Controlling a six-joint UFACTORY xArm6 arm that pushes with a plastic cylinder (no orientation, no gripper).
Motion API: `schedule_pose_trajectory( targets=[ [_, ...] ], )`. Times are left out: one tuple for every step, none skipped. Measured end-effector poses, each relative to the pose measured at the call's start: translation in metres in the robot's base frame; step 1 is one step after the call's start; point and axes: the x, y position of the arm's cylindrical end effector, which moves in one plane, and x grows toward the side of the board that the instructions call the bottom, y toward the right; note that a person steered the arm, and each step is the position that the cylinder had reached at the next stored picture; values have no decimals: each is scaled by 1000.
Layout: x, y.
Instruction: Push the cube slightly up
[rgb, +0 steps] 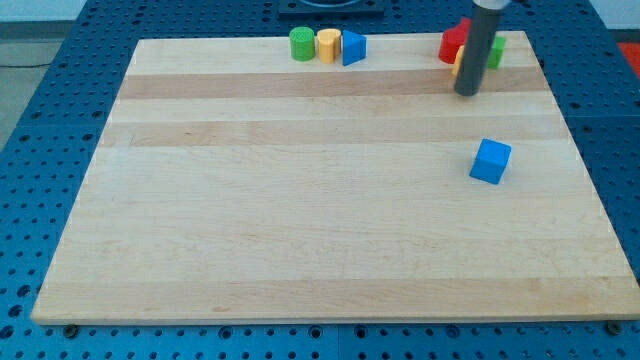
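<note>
A blue cube (490, 161) lies on the wooden board (300, 220) at the view's right, by itself. My tip (466, 94) stands above and slightly left of the cube, with a clear gap between them. The dark rod rises from the tip toward the view's top and hides part of a block cluster behind it.
At the top edge stand a green cylinder (301, 44), a yellow block (327, 45) and a blue triangular block (353, 47) in a row. At the top right, a red block (453, 44), a green block (496, 52) and a yellow block (458, 66) sit partly behind the rod.
</note>
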Motion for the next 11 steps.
schedule_pose_trajectory(
  targets=[
    [43, 31],
    [110, 35],
    [164, 13],
    [163, -40],
    [124, -37],
    [113, -19],
    [136, -18],
    [153, 3],
    [133, 24],
    [119, 8],
    [94, -8]
  ],
)
